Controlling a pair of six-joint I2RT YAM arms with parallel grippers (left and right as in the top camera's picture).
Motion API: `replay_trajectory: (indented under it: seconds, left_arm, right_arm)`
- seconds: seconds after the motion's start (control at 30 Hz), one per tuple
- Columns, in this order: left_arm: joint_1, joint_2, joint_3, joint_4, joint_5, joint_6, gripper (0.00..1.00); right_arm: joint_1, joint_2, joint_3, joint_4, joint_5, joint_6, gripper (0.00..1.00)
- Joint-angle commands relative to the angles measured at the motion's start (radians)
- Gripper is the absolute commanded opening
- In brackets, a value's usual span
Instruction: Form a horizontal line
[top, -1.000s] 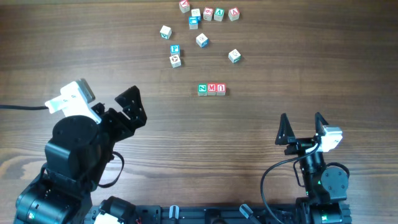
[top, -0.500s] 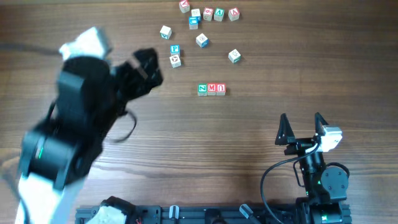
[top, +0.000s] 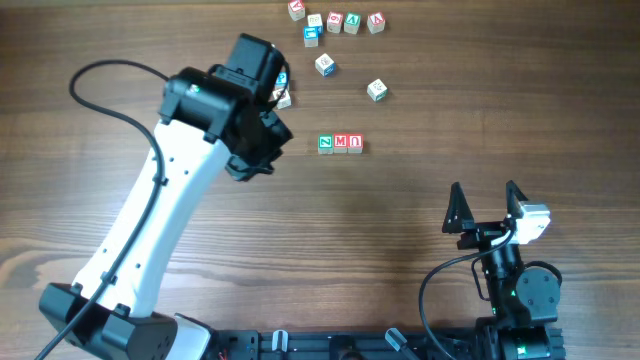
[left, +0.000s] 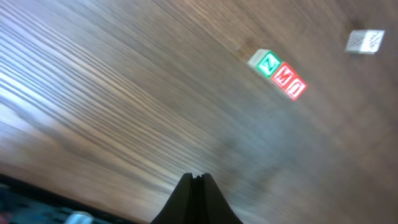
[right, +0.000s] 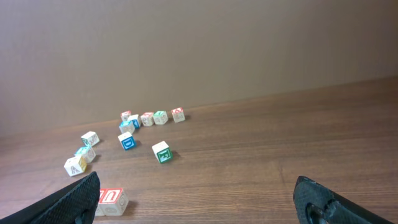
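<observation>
We find the row of three cubes (top: 341, 143) at the middle of the tabletop (top: 500, 100), its long axis running left to right across the overhead view. The green N cube (top: 326, 144) is at the left end, the red M cube (top: 341, 142) in the middle and the red arch-letter cube (top: 356, 143) at the right, each touching the next.

The left gripper (left: 194, 179) is closed on nothing, its fingers pinched flat together. It hangs above the wood off the N end of the row, near it but not touching, so the row lies to this gripper's right, nearly end-on. The right gripper (top: 484, 190) stands wide open and empty, well apart on the near side.

We judge the left arm the nearer one, and the line already reads as straight — any push from this side would run along the row, not across it.
</observation>
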Motion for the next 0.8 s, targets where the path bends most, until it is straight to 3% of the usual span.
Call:
replay_trajectory:
  seconds: [0.0,0.2,0.4,0.77]
  left_arm:
    - [-0.059,0.005,-0.085,0.07,-0.04,-0.256,0.04]
    - [-0.123,0.006,-0.297,0.283,-0.048,-0.492,0.04]
    - [-0.166,0.036,-0.457,0.628,-0.086,-0.498,0.04]
    - [-0.17,0.269,-0.464,0.777,-0.119,-0.486,0.04]
  right_arm:
    - [0.005,-0.012,-0.001,0.003,-0.012,-0.017,1.0]
    - [0.005,-0.012,-0.001,0.003,-0.013,-0.018,1.0]
    - [0.005,-0.012,-0.001,0.003,-0.012,-0.018,1.0]
    - [0.005,-0.012,-0.001,0.003,-0.012,-0.018,1.0]
